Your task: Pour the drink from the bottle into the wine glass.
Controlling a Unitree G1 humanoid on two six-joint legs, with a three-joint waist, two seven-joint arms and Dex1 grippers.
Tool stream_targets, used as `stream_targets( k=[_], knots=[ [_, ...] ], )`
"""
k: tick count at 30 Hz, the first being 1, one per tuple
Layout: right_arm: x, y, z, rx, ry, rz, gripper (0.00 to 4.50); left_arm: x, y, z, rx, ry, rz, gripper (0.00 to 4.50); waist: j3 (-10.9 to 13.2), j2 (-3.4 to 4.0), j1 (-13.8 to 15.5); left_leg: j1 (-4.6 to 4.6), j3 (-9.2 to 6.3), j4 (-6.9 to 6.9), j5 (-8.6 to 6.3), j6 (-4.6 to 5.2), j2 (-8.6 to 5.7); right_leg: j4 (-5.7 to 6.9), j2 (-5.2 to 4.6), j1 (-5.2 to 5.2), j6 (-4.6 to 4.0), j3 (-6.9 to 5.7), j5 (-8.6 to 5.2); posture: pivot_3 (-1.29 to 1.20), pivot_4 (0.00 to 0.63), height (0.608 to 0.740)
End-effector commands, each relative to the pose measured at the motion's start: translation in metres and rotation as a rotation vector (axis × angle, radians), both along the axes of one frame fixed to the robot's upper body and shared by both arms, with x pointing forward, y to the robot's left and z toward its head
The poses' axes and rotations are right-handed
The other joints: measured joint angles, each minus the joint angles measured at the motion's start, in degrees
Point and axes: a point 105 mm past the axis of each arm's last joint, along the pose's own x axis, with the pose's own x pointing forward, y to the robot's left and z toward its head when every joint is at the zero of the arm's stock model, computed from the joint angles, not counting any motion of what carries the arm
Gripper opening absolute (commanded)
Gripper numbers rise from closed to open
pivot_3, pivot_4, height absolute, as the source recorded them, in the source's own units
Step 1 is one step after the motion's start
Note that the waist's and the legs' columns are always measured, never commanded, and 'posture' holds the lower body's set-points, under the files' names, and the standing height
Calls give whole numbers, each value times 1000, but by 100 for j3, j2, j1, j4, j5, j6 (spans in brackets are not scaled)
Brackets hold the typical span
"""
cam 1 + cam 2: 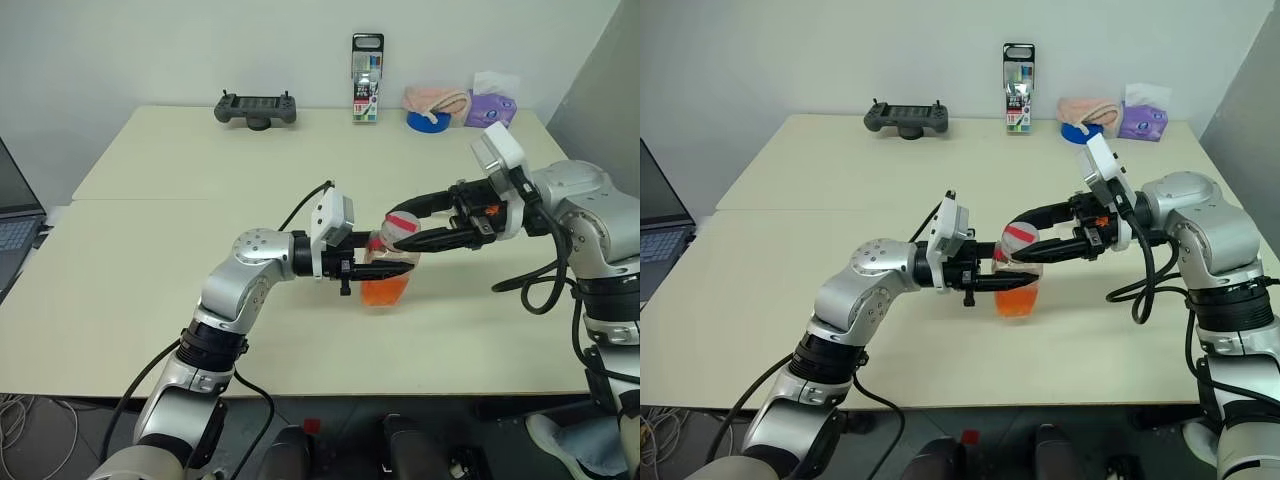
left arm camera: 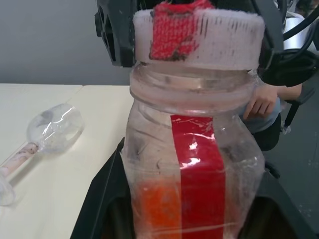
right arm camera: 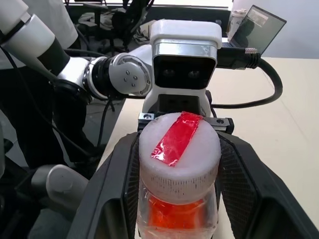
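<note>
The left gripper (image 1: 985, 279) was clamped on the small clear squarish plastic bottle (image 1: 1018, 285), upright between both grippers. The right gripper (image 1: 1025, 241) closed around its white-and-red cap (image 3: 179, 157). The clear stemmed wine glass (image 2: 47, 134) lay sideways beyond the bottle.

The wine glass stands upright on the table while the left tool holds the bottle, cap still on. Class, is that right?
Not quite. The wine glass lies on its side, as the left wrist view shows. The left tool does hold the capped bottle.
</note>
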Motion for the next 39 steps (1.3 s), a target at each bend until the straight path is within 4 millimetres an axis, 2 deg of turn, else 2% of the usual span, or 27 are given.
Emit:
stream_targets(
  k=[1,5,10,14,18,23,29,30,33,39],
  knots=[
    [-5,-7,18,1,-60,16,2586,15,11,12,-37,-42,87,1688,0,0,4,0,0,0,0,0,0,0,0,0,0,0,0,0,150,740],
    [-3,-9,19,-4,-87,-4,3846,18,10,11,-37,-48,92,1688,0,0,1,0,1,1,0,0,-1,0,-1,0,0,1,0,0,150,740],
    [2,-8,21,16,-110,-60,3874,19,9,10,-38,-52,91,1687,0,0,2,0,0,0,0,0,0,1,-1,-1,0,-1,0,0,150,740],
    [8,-7,26,92,-119,-200,3874,22,11,11,-49,-65,110,1687,0,0,7,-2,0,0,0,-1,-2,0,-4,-1,-1,1,1,0,150,740],
    [1,-6,24,172,-118,-339,3874,31,11,16,-79,-101,152,1687,0,0,34,-4,-5,0,0,-2,-1,1,-5,-1,-2,-2,1,0,150,740],
    [-20,-3,22,242,-96,-458,3874,39,9,20,-101,-119,177,1687,0,0,43,-10,-3,2,1,-2,-5,2,-9,-5,-1,1,1,0,150,740],
    [-14,-2,17,259,-160,-741,3874,39,7,18,-99,-108,164,1687,0,0,28,-6,-1,3,1,-2,-4,7,-5,-4,0,1,1,0,150,740],
    [-14,-1,17,282,-148,-773,4050,40,6,17,-99,-106,161,1687,0,0,27,-7,-2,2,1,-1,-4,8,-5,-4,1,0,1,0,150,740],
    [-24,9,15,311,-121,-775,4500,39,4,16,-99,-104,152,1687,0,0,26,-6,-3,2,1,-1,-3,9,-3,-4,0,0,1,0,150,740],
    [-24,17,14,312,-121,-811,4500,39,3,16,-100,-105,145,1687,0,0,22,-6,-2,2,1,-1,-5,5,-3,-2,0,1,1,0,150,740]
  ],
)
